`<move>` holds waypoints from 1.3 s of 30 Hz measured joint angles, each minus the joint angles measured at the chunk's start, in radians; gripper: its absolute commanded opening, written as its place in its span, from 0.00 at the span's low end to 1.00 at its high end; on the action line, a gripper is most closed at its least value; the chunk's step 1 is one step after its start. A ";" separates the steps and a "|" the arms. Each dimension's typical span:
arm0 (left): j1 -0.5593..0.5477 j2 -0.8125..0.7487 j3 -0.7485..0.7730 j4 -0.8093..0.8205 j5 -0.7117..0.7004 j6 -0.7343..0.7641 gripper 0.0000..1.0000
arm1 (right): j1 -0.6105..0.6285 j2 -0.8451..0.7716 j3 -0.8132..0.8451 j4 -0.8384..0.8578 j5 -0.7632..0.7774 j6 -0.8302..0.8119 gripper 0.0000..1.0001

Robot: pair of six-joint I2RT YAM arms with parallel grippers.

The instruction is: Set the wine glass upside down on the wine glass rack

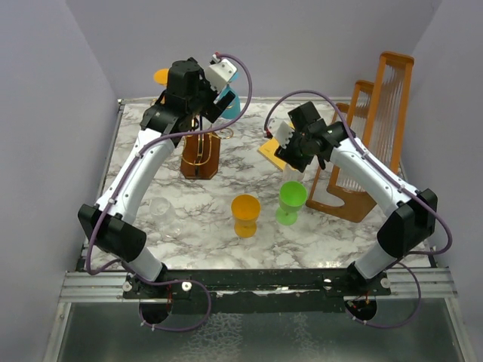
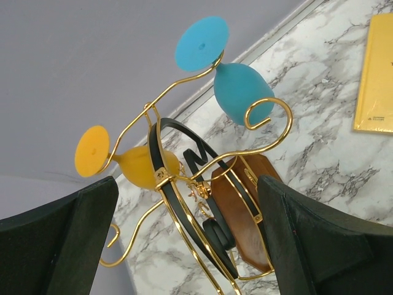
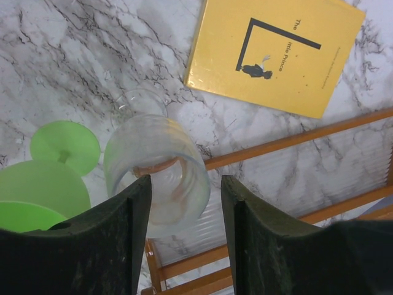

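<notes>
The wine glass rack (image 2: 202,184) is gold wire with curled arms on a brown wooden block (image 1: 200,157). A blue glass (image 2: 241,89) and an orange glass (image 2: 144,166) hang upside down on it. My left gripper (image 2: 190,246) is wide open and empty just above the rack, as the top view (image 1: 198,113) also shows. A clear wine glass (image 3: 156,169) stands upright beside a green glass (image 3: 37,193). My right gripper (image 3: 181,239) is half open and closing on the clear glass, whose rim lies by my left finger (image 3: 92,239).
An orange glass (image 1: 245,215) and the green glass (image 1: 290,202) stand mid-table. Another clear glass (image 1: 162,211) sits near the left arm. A yellow book (image 3: 273,55) lies behind the right gripper. Tall orange wooden frames (image 1: 377,128) stand at the right.
</notes>
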 measured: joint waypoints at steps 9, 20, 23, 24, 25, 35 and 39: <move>0.000 -0.037 -0.046 0.000 0.000 -0.011 0.99 | -0.006 0.039 -0.011 -0.006 0.004 -0.003 0.20; 0.001 -0.088 -0.089 -0.001 -0.002 -0.045 0.99 | -0.008 0.100 0.151 -0.040 -0.074 0.000 0.01; 0.003 -0.105 -0.099 0.003 -0.001 -0.076 0.99 | -0.008 0.101 0.207 -0.044 -0.098 0.002 0.01; 0.005 -0.108 -0.100 0.003 0.000 -0.093 0.99 | -0.008 0.101 0.224 -0.043 -0.104 0.002 0.01; 0.008 -0.114 -0.102 0.006 0.001 -0.112 0.99 | -0.008 0.101 0.242 -0.043 -0.109 0.005 0.01; 0.065 -0.142 -0.111 0.044 0.180 -0.415 0.93 | -0.008 0.048 0.339 0.067 -0.067 0.067 0.01; 0.100 -0.152 -0.150 0.114 0.378 -0.597 0.88 | -0.008 -0.011 0.339 0.166 -0.047 0.116 0.01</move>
